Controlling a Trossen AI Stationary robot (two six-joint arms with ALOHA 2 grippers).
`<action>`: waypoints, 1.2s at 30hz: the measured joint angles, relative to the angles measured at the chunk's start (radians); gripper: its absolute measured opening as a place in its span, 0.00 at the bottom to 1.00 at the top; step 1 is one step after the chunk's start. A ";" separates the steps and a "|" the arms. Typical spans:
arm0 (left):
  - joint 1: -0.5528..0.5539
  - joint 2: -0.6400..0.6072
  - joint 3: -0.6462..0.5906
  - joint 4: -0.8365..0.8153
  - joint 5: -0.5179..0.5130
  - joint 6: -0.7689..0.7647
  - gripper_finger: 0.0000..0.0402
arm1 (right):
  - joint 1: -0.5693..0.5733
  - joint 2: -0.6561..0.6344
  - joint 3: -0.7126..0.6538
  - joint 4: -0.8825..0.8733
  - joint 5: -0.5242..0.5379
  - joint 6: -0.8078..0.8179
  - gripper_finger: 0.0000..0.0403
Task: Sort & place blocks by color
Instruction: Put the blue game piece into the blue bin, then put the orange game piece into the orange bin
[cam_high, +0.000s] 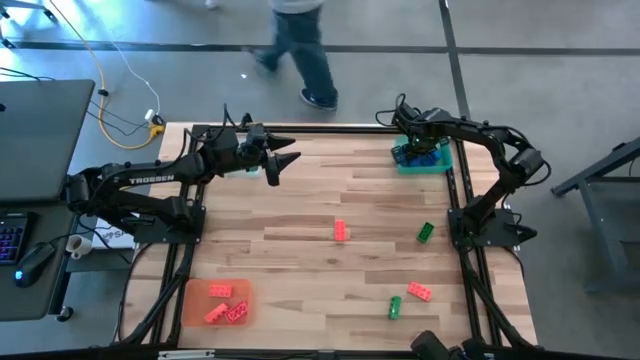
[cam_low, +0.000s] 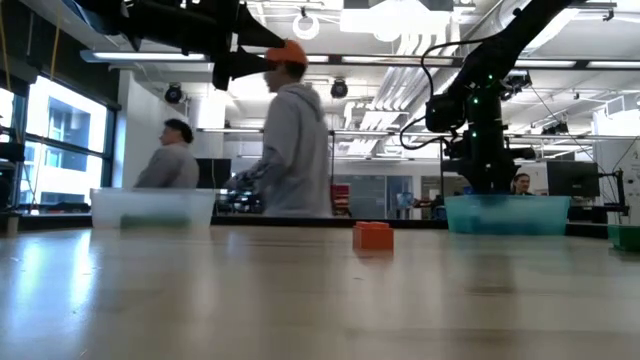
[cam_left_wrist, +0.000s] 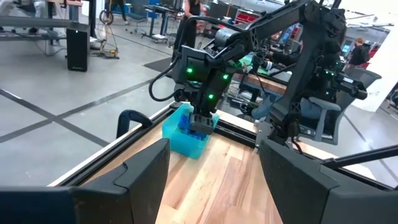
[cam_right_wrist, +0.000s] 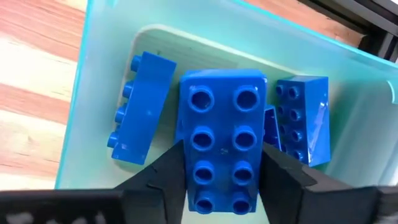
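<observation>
My right gripper (cam_right_wrist: 224, 180) points down into the teal tray (cam_high: 436, 166) at the table's far right, with a blue block (cam_right_wrist: 222, 143) between its fingers. At least three more blue blocks (cam_right_wrist: 140, 109) (cam_right_wrist: 305, 118) lie in that tray. My left gripper (cam_high: 285, 160) hangs open and level above the table's far left, holding nothing. Loose on the wood lie two red blocks (cam_high: 340, 231) (cam_high: 420, 291) and two green blocks (cam_high: 425, 232) (cam_high: 394, 307). An orange tray (cam_high: 197, 300) at the near left holds red blocks. My right gripper has the blue block's two long sides (cam_right_wrist: 189, 180) between its two fingers, at the end of the block nearer the wrist. The fingers come from above, pointing down, and lie across the block. The block's studs face the camera; it sits low inside the tray among the other blue blocks.
A clear tray (cam_low: 152, 207) stands at the far left and a green block's edge (cam_low: 625, 236) shows at the right in the low view. A person (cam_high: 300, 50) walks past beyond the far edge. Bare wood spans the table's middle.
</observation>
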 joint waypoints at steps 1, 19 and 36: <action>0.000 0.000 0.000 0.000 0.000 0.000 0.59 | 0.000 0.000 0.000 0.000 -0.002 0.000 0.42; 0.000 0.000 0.000 -0.038 -0.004 0.036 0.59 | 0.010 -0.062 0.097 -0.106 0.005 0.031 0.52; 0.000 0.001 0.000 -0.126 -0.004 -0.001 0.59 | 0.303 -0.187 0.131 -0.238 -0.188 0.417 0.52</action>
